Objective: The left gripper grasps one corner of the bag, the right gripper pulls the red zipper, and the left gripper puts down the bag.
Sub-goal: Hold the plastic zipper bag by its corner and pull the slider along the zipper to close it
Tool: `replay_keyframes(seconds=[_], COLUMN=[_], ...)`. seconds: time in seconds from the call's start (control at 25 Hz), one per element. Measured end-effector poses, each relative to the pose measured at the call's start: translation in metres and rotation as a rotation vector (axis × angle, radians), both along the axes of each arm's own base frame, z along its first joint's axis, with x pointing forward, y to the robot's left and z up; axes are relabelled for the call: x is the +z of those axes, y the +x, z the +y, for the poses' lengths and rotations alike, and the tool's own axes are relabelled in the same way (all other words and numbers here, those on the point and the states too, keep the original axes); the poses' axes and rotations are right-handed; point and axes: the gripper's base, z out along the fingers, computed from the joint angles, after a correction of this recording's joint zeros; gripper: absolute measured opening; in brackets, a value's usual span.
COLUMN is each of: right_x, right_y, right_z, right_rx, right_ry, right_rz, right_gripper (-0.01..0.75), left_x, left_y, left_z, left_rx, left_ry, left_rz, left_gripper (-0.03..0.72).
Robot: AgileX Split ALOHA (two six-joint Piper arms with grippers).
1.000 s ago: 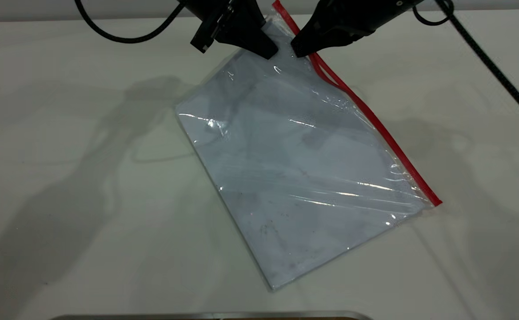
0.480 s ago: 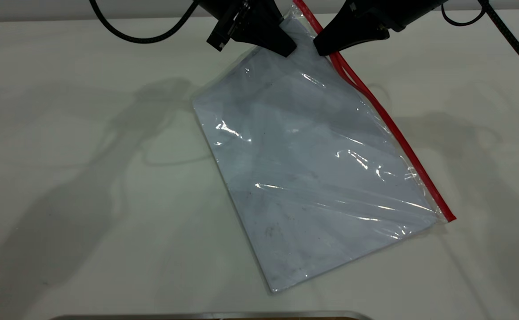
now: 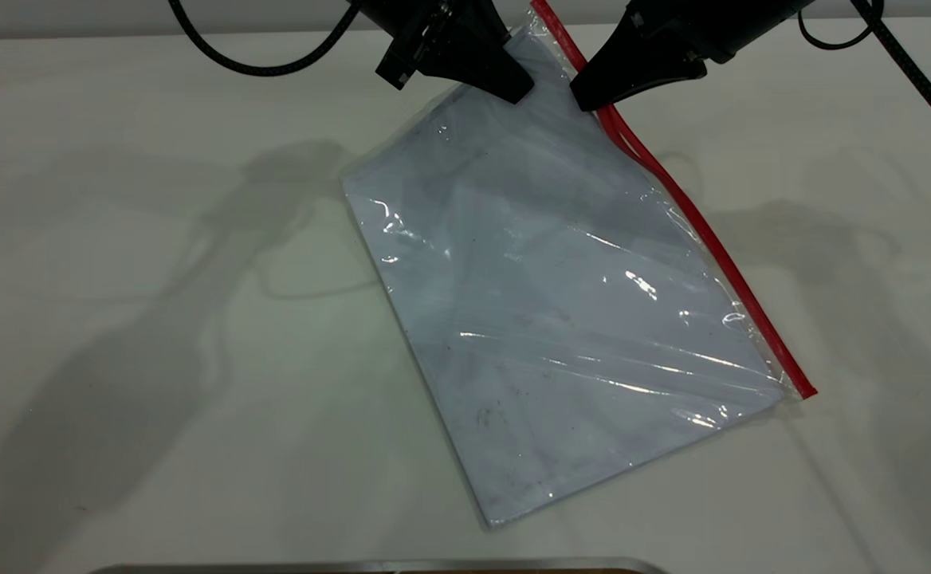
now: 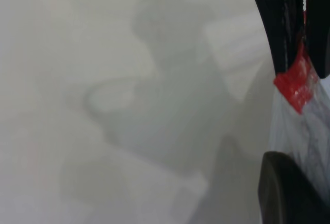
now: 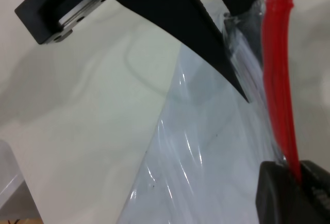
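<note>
The bag [image 3: 561,295] is a clear bluish pouch. Its lower part lies on the white table and its far corner is raised. The red zipper [image 3: 697,231] runs along its right edge and splits into two strands just below the right gripper. The left gripper [image 3: 517,86] is shut on the raised corner of the bag [image 3: 541,48]. In the right wrist view its fingers [image 5: 206,33] pinch the plastic beside the red end. The right gripper [image 3: 589,100] is shut on the red zipper, and the strip [image 5: 278,80] runs into its jaws [image 5: 296,183]. The left wrist view shows the bag [image 4: 309,126] and a red patch [image 4: 296,87].
The white table [image 3: 155,359] spreads round the bag on all sides. A grey metal edge [image 3: 378,568] lies along the near side. Black cables [image 3: 266,68] [image 3: 920,80] hang from both arms at the far side.
Both grippers have moved right with the bag's raised corner, dragging the bag right over the table. In the last half second the right gripper has slid slightly down the red zipper.
</note>
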Motion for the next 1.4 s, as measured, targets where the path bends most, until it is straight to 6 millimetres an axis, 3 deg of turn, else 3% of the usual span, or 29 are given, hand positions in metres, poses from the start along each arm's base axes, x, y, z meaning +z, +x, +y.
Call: replay_keyframes(seconds=[0.32,0.6,0.84,1.0,1.24,1.4], right_x=[-0.002,-0.010,-0.012,-0.012,-0.008,-0.005], right_y=[-0.002,-0.010,-0.006,0.001,0.005,0.008], right_z=[-0.004,-0.016,-0.019,-0.021,-0.017,-0.014], right_rx=[0.007,0.082,0.056,0.011,0.026,0.026], right_ry=[-0.049,-0.153,-0.189,-0.206,-0.158,-0.124], right_rz=[0.022,0.064,0.039,-0.024,-0.106,-0.154], right_gripper=[0.076,0.085,0.116,0.228,0.476,0.512], left_x=[0.008,0.011,0.012,0.012,0.013,0.013], left_y=[0.007,0.027,0.027,0.025,0.019,0.016], left_z=[0.003,0.033,0.035,0.035,0.031,0.023], left_rx=[0.029,0.139,0.128,0.090,-0.029,-0.054], left_ry=[0.018,0.052,0.051,0.045,0.020,0.016], left_rz=[-0.006,-0.049,-0.039,-0.059,-0.124,-0.134], left_gripper=[0.052,0.052,0.052,0.052,0.052,0.052])
